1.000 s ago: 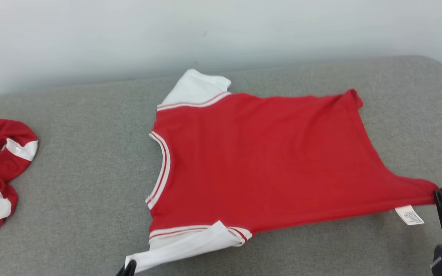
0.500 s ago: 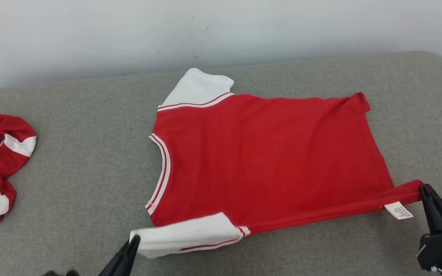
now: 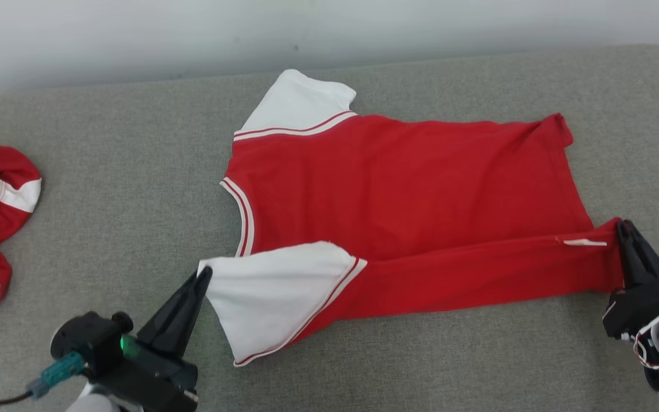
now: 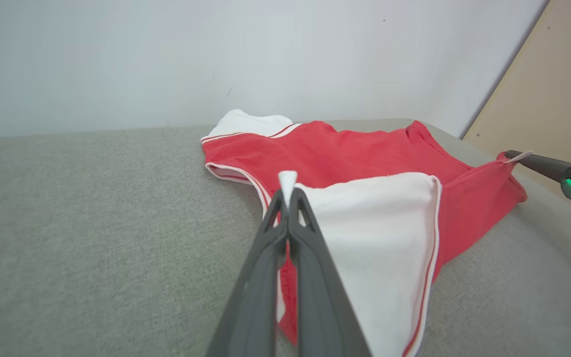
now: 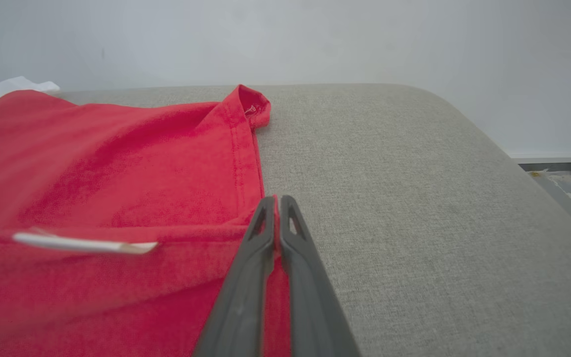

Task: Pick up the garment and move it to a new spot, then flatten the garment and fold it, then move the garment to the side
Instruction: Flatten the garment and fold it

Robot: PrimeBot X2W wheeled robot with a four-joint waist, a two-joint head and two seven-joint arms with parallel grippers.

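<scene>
- Red garment (image 3: pixel 409 183) lies flattened on the grey bench (image 3: pixel 135 143), its near edge turned over, seemingly mid-fold; moving it aside remains.
- Left claw (image 4: pixel 288 198) is clamped on the white sleeve (image 4: pixel 365 238) corner.
- Right claw (image 5: pixel 276 203) pinches the red hem (image 5: pixel 245 148) corner.

The left gripper (image 3: pixel 206 276) is at the near-left corner of the garment (image 3: pixel 409 183). Its two long dark fingers (image 3: pixel 178 317) are pressed together on that corner and point up and to the right, away from a dark wrist body that shows a green light. The right gripper (image 3: pixel 623 226) is at the garment's near-right corner. Its fingers are clamped on the cloth edge and slant up and to the left, with a pale wrist carrying loose wires below them.
</scene>
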